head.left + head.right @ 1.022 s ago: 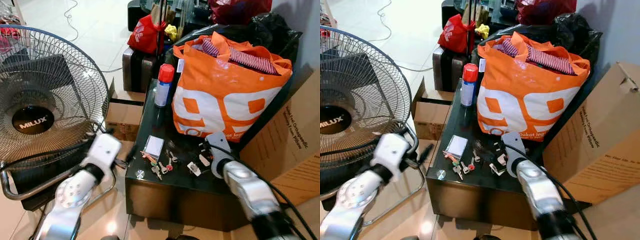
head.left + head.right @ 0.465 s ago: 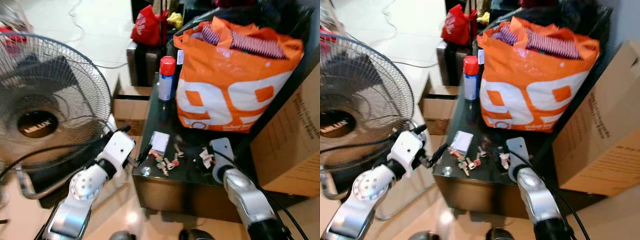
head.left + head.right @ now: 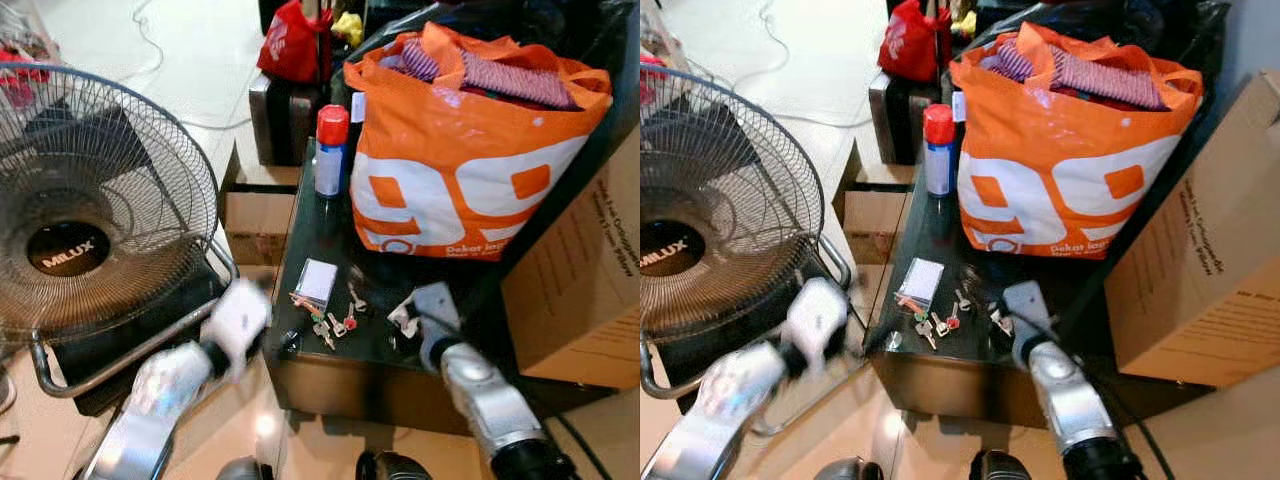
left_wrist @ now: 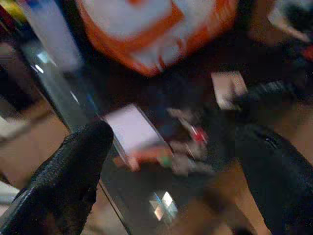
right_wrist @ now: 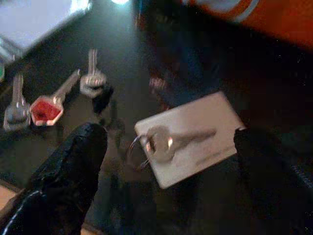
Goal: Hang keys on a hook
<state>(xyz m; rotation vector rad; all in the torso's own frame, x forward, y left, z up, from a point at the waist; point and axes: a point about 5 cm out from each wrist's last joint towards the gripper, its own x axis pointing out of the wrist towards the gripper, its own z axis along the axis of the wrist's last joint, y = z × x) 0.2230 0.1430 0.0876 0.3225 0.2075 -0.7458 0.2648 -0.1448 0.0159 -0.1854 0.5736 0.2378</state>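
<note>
Where the keys are lying: a loose spread of keys is sitting on the dark glass table, near its front edge, at about 6 o'clock from the orange bag
Key with ring: one silver key on a ring is resting on a white tag, lying between the right gripper's two fingers in the right wrist view
Red-headed key: a key with a red head is lying at about 9 o'clock from the tag, with more silver keys beside it
White card: a small white card is lying just beside the keys, at 12 o'clock from them
Right gripper: the right gripper is hovering low over the table at about 3 o'clock from the key spread, its fingers spread wide apart and holding nothing
Left gripper: the left gripper is reaching at the table's front left corner, blurred in the head views; its fingers are parted, with the card and keys showing in the gap, nothing gripped
Spray can: a white can with a red cap is standing upright at 9 o'clock from the bag
Fan: a floor fan is standing well off the table's left side
Box: a cardboard box is sitting at 3 o'clock from the table
</note>
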